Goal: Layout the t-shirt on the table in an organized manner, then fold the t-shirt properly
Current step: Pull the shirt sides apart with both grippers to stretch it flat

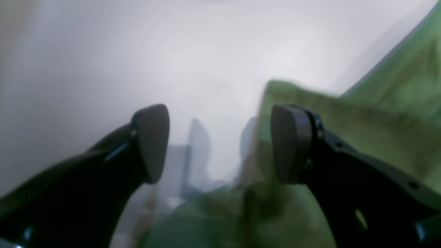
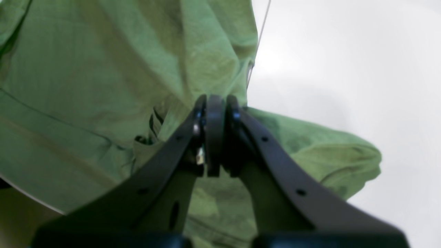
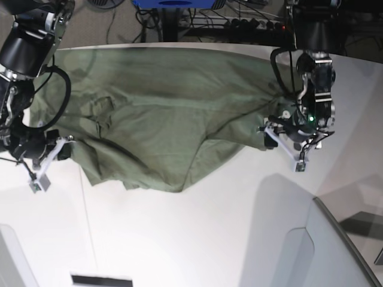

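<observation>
t-shirt (image 3: 161, 113): soft, floppy | right end effector (image 2: 215, 103): pinching its edge | left end effector (image 1: 220, 144): let go, cloth beside it | grab hem corners

Left tool (image 1: 220, 144) agape, right tool (image 2: 215, 134) clamped.

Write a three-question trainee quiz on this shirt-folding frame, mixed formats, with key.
1. True or false: the right gripper is shut on the wrinkly olive-green cotton t-shirt.
2. Multiple choice: in the left wrist view, the left gripper has its jaws
A. pressed together on cloth
B. apart, nothing between them
C. out of view
3. Fill in: the t-shirt lies spread, creased and unfolded, on the smooth ____ table.

Key: 1 true; 2 B; 3 white. In the right wrist view the jaws meet with green fabric bunched around them. In the left wrist view the pads stand apart, the shirt beside the right-hand pad.
</observation>
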